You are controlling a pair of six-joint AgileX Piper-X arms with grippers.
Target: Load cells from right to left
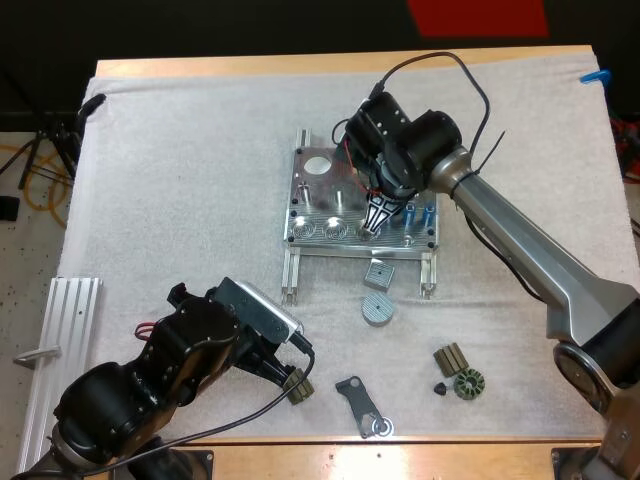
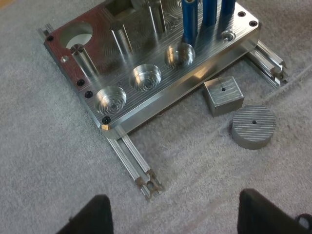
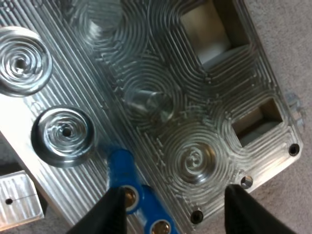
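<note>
Blue cell (image 3: 122, 163) stands in the fixture (image 3: 161, 68) below my right gripper's (image 3: 174, 197) spread fingers, so I'd rise straight up without nudging it.

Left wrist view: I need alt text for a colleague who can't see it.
The metal fixture lies on the white mat, round pockets along its near edge, blue cylinders upright at its far side. A square metal block and a ridged round disc sit beside it; the left gripper hangs open, short of it.
</note>
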